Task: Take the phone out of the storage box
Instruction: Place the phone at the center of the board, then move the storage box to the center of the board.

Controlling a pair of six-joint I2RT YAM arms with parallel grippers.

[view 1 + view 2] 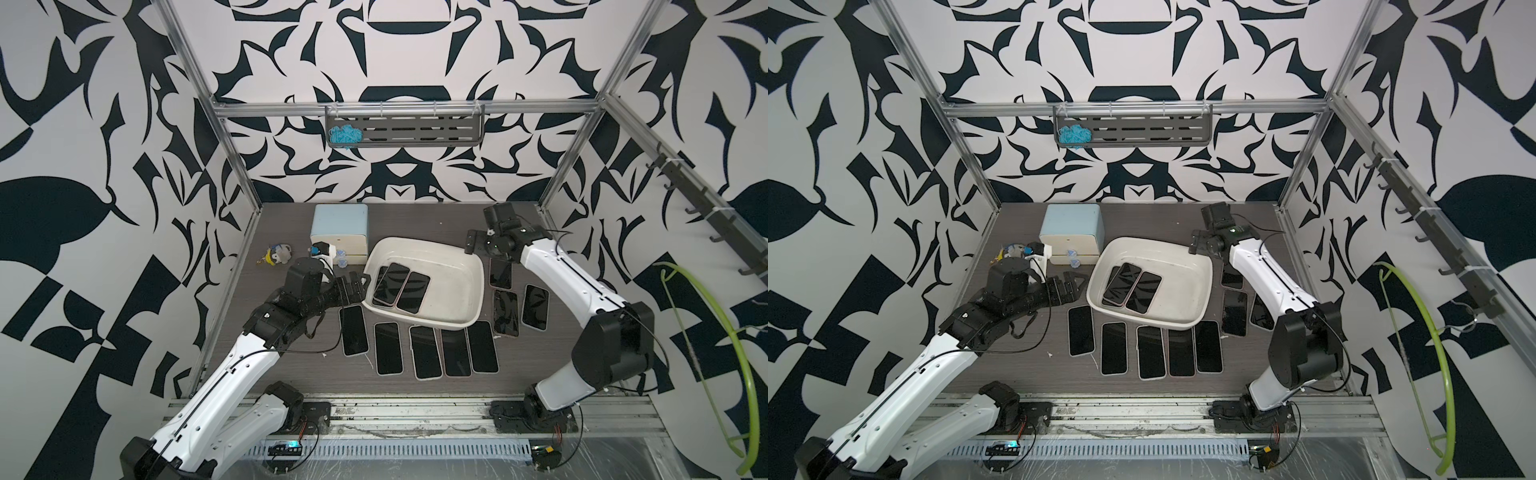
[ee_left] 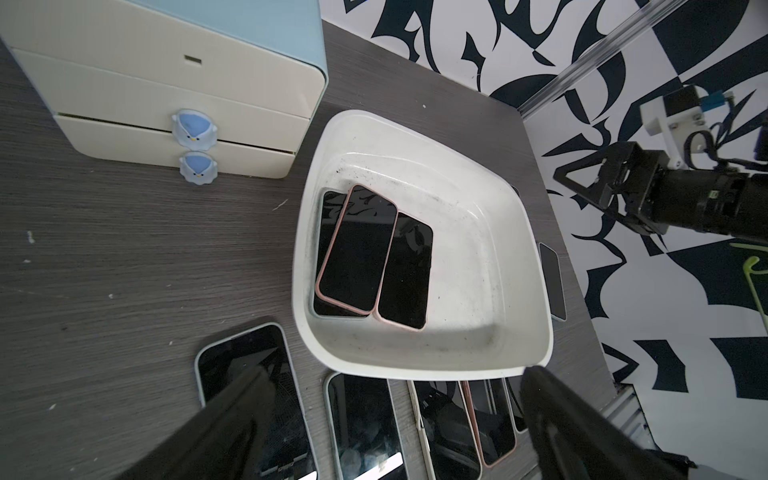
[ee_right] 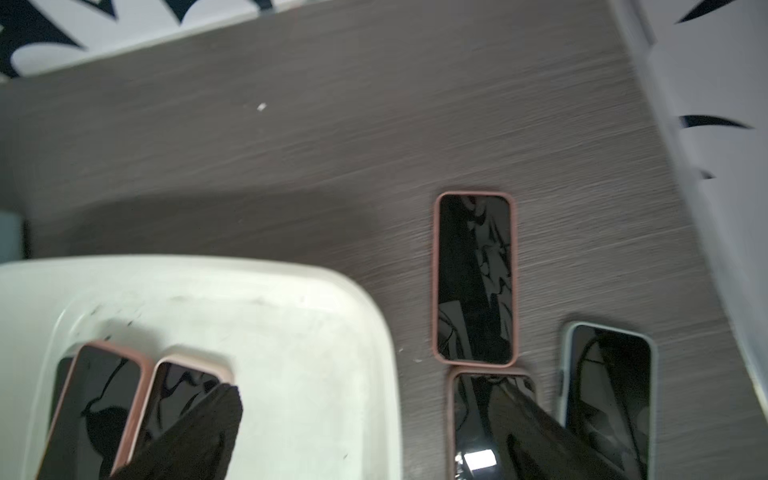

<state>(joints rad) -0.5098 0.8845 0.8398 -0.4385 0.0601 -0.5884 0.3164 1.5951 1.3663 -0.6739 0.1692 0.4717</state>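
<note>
Beside the storage box (image 1: 451,286) rim, left tool (image 1: 360,286) and right tool (image 1: 470,244) both gape wide, empty.

So the walls (image 1: 83,124) on all three sides are white with big swoopy black shapes, pretty loud. An aluminium frame (image 1: 540,109) boxes it in. On the rear rail hangs a grey slotted rack (image 1: 405,131), with a tangle of blue stuff (image 1: 344,136) at one end, maybe string, too small to tell. A dark strip of hooks (image 1: 681,181) slopes along the right wall, and a lime green hoop thing (image 1: 735,328) hangs below it. The table (image 1: 415,220) is dark grey woodgrain. Along its front edge runs a scuffed metal rail (image 1: 415,415), then a pale slotted cable duct (image 1: 415,449). Light is bright and even, with soft shadows.
</note>
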